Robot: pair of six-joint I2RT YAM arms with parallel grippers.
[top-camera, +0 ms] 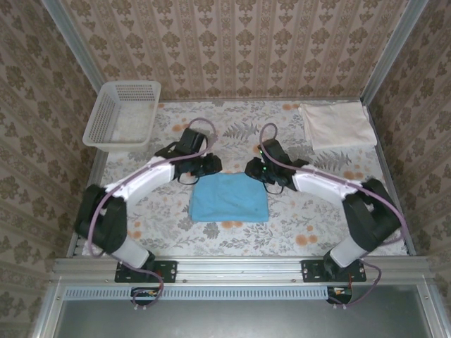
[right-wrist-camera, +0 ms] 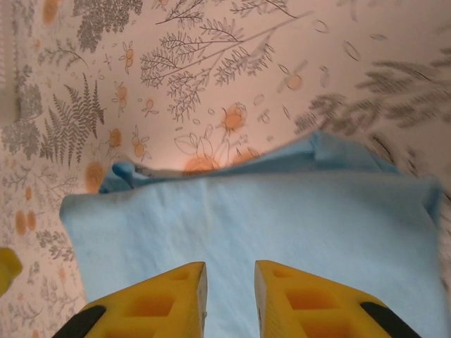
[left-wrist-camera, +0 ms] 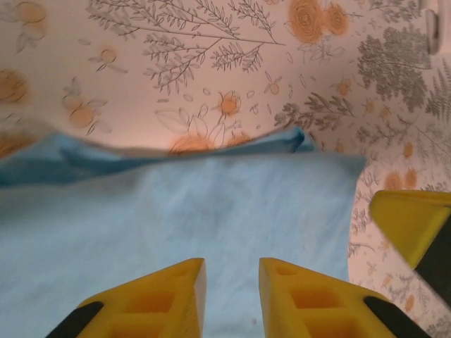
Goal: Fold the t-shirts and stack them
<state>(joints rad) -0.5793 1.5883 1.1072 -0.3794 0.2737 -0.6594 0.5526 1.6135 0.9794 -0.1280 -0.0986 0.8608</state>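
Beige damask wallpaper surrounds the floral table holding a blue t-shirt.

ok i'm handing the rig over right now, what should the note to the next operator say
Left gripper: jaws slightly apart, nothing between them, at the far edge of the light blue t-shirt.
Right gripper: likewise slightly apart and empty, at that same edge.
Light blue t-shirt: folded, mid-table.
Cream-white t-shirt: folded, far right corner.
Done: both look folded.
Left: stack them; they lie apart.
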